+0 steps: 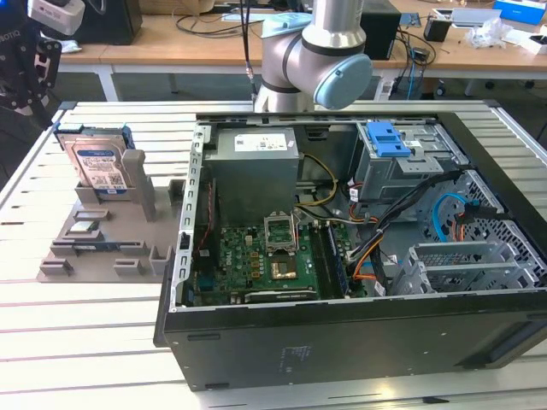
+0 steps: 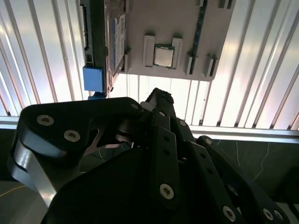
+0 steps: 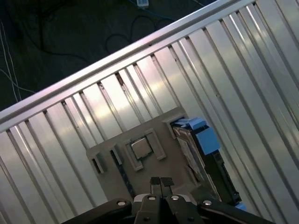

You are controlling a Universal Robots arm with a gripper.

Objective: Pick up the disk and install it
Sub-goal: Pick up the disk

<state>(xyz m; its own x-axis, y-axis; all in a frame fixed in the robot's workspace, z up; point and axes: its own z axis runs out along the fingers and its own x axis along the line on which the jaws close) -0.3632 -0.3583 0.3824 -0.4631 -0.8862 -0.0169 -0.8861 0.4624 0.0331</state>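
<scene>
The disk (image 1: pixel 97 166) stands upright on its edge in a grey holder (image 1: pixel 94 243) on the slatted table, at the exterior view's left. It is a silver drive with a white-and-blue label and blue rails. Both wrist views show the disk (image 3: pixel 202 148) edge-on from above, with its blue rail (image 2: pixel 93 78) showing. My gripper (image 1: pixel 26 68) hangs high above the table, by the left side of the holder, well clear of the disk. Its fingertips (image 3: pixel 156 181) press together with nothing between them, so the gripper (image 3: pixel 160 182) is shut.
An open black computer case (image 1: pixel 359 325) lies at the table's middle and right, with a motherboard, cables and a blue-latched drive cage (image 1: pixel 402 158). The arm's base (image 1: pixel 316 60) stands behind the case. A processor chip (image 3: pixel 140 148) sits in the grey holder beside the disk.
</scene>
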